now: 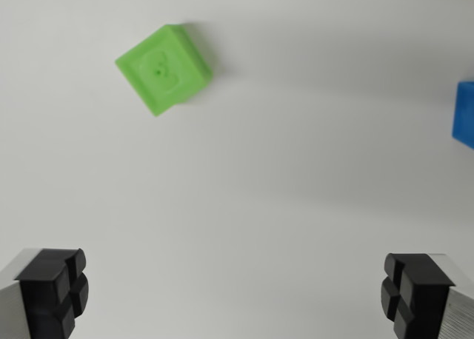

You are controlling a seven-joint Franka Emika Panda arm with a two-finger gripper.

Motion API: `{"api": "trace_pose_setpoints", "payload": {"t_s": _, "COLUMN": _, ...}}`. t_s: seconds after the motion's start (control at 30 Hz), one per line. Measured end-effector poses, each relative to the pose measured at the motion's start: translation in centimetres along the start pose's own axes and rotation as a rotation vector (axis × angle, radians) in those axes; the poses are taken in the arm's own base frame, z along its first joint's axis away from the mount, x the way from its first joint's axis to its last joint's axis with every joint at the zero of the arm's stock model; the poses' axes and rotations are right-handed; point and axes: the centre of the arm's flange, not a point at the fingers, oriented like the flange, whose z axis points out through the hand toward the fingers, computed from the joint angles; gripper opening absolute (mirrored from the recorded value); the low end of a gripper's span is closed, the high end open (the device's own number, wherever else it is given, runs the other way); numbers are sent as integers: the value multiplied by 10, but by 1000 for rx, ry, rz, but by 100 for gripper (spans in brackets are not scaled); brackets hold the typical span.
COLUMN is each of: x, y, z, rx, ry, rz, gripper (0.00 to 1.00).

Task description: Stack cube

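Item: green cube. Sits on the white table in the upper left of the wrist view, turned at an angle, with a faint embossed mark on its top face.

Item: blue cube. At the wrist view's right edge, partly cut off, well apart from the green cube.

Item: gripper. Black fingertips in both lower corners, spread wide, released, grasping nothing; bare table between them. Neither cube touches it.
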Motion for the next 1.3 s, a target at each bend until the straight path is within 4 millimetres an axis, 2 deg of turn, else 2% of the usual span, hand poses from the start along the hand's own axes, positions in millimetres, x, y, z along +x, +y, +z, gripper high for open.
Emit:
{"api": "trace_pose_setpoints", "payload": {"t_s": 0.63, "x": -12, "y": -27, "z": 52, "rx": -2, "ry": 21, "rz": -221, "gripper": 100}}
{"api": "trace_pose_setpoints", "payload": {"t_s": 1.3, "x": -30, "y": -65, "z": 127, "rx": -5, "ry": 52, "rz": -537, "gripper": 100}}
